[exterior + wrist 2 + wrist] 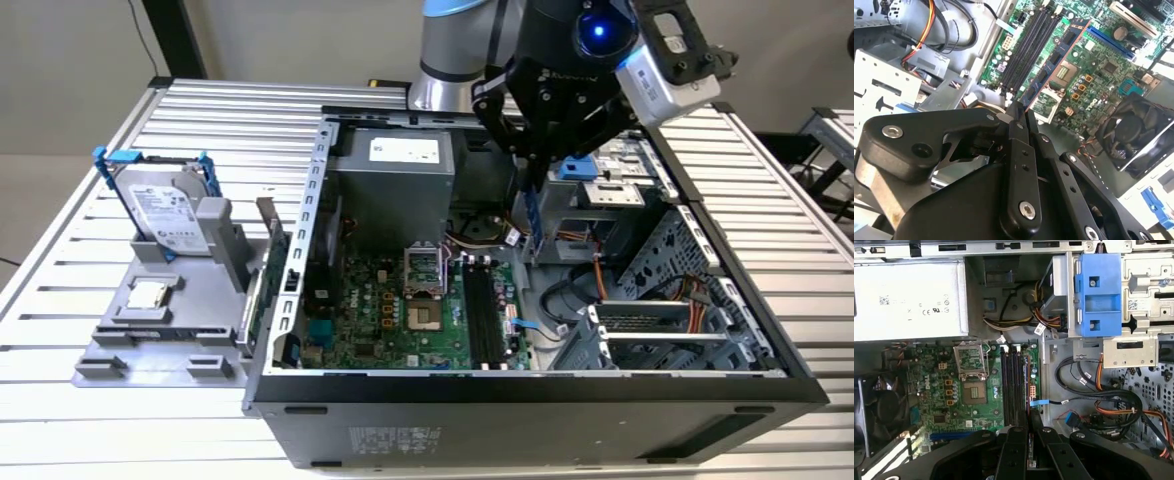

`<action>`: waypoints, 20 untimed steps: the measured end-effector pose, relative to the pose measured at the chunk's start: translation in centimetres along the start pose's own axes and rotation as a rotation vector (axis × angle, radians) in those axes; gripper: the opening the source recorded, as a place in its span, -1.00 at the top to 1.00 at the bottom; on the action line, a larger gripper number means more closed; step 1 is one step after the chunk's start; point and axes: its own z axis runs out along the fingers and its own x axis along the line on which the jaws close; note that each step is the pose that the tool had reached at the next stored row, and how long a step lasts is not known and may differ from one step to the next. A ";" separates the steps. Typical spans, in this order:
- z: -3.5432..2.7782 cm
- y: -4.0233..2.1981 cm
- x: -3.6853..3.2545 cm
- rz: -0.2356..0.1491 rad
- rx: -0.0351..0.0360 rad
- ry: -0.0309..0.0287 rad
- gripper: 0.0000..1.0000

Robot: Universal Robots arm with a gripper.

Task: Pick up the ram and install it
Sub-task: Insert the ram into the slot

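Observation:
My gripper (534,172) hangs over the open computer case (534,385), shut on the ram (533,215). The ram is a long narrow stick that hangs down from the fingers above the motherboard (387,310). In the second wrist view the ram (1054,65) runs out from the gripper (1019,112), with dark chips on its face, above and beside the black memory slots (1029,45). In the first wrist view the gripper (1028,429) sits just off the near end of the memory slots (1014,385), with the stick seen edge-on between the fingers.
Outside the case, on the exterior view's left, a grey fixture (107,355) holds a silver hard drive in a blue frame (167,205) and a small square processor chip (147,295). Inside are a power supply (400,165), a fan (1134,130), a blue bracket (1098,295) and loose cables (1114,405).

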 end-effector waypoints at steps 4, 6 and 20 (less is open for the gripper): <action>0.24 0.01 -0.18 0.000 0.0001 0.0000 1.00; 0.25 0.01 -0.19 0.000 0.0003 0.0001 1.00; 1.78 0.02 -0.47 0.000 0.0002 0.0000 1.00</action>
